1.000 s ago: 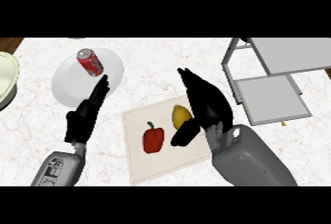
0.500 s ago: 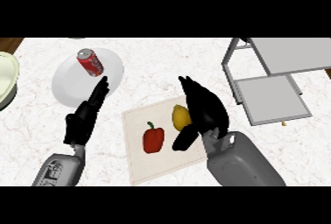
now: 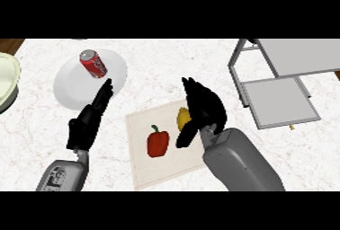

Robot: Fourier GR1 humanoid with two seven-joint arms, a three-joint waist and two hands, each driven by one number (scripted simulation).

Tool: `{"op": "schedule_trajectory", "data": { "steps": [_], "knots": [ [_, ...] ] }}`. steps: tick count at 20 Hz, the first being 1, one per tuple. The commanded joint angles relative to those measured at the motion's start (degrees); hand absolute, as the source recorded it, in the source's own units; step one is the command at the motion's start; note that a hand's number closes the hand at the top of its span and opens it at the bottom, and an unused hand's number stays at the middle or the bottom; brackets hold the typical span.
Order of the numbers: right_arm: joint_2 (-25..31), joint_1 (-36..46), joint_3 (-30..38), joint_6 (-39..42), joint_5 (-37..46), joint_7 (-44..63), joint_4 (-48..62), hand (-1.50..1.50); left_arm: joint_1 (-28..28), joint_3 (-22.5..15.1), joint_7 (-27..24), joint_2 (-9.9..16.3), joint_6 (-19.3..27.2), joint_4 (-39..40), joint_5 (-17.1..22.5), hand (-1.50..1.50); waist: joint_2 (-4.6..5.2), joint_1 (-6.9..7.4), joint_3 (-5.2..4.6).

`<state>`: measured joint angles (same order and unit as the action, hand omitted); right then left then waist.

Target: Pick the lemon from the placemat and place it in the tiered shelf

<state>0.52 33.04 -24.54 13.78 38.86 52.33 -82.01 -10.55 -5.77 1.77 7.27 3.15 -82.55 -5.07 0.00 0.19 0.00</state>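
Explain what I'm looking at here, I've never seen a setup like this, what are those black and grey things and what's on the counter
This is the view from a humanoid robot's head, looking steeply down at a white marbled counter. The grey forearms end in black hands. The left hand rests open, fingers straight, holding nothing. The right hand sits over the yellow lemon, partly hiding it; whether it grips the lemon yet is unclear. The lemon lies on a pale square placemat beside a red bell pepper. A red soda can lies on a white round plate. At the right stands the grey metal tiered shelf.
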Motion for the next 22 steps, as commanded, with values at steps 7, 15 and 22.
{"op": "schedule_trajectory", "data": {
  "steps": [7, 15, 22],
  "knots": [
    [-0.51, -2.91, 0.39, -0.63, 2.88, -3.13, 3.12, -1.5, 3.15, 0.36, -1.76, -1.66, -0.58, -1.19, -2.07, 0.0, -0.01, 0.0, 0.0],
    [-0.51, -0.09, 4.97, -2.32, 2.36, -9.93, 10.65, -1.5, 0.62, 5.07, 2.92, 1.83, -5.96, -3.94, 1.8, 0.0, 0.04, 0.14, 0.0],
    [1.17, -8.92, -1.72, -3.96, 3.68, -11.48, 7.61, 1.5, 2.13, 3.04, 0.86, -1.38, -3.24, -3.15, -1.58, 0.0, -0.04, -0.18, 0.0]
  ]
}}
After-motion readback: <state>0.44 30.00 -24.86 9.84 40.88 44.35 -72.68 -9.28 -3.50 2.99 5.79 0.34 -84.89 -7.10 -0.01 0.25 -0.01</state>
